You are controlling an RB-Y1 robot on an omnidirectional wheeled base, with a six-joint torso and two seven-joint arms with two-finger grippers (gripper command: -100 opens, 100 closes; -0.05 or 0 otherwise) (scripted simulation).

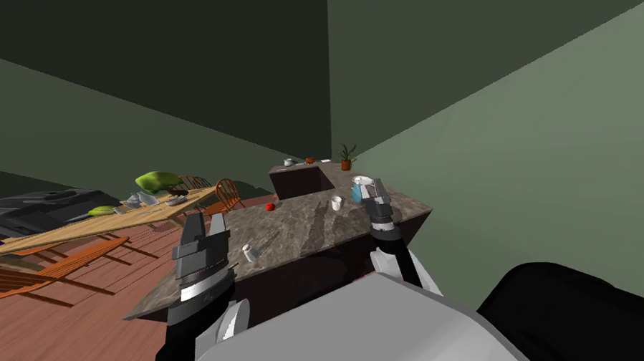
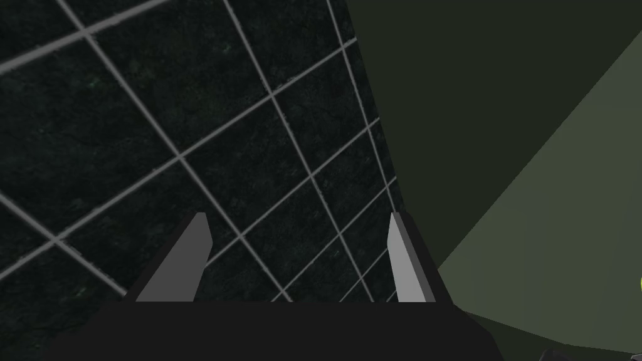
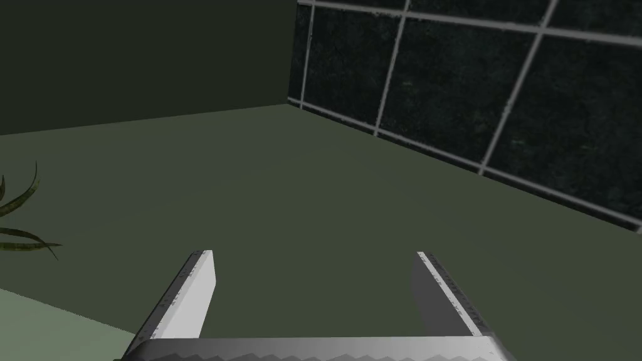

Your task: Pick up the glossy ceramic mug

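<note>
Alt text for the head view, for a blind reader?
A white mug stands on a brown marbled counter, just left of the right claw. The left claw hangs at the counter's near end by a small white jar; a wooden table lies further left.

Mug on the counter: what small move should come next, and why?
Probably tip the right gripper down toward the white mug: it is open but aimed at the wall, with the mug on the counter beside it.

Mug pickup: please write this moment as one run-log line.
mug: upright on counter, not held | left pincer: open, empty | right pincer: open, empty, near mug
</note>
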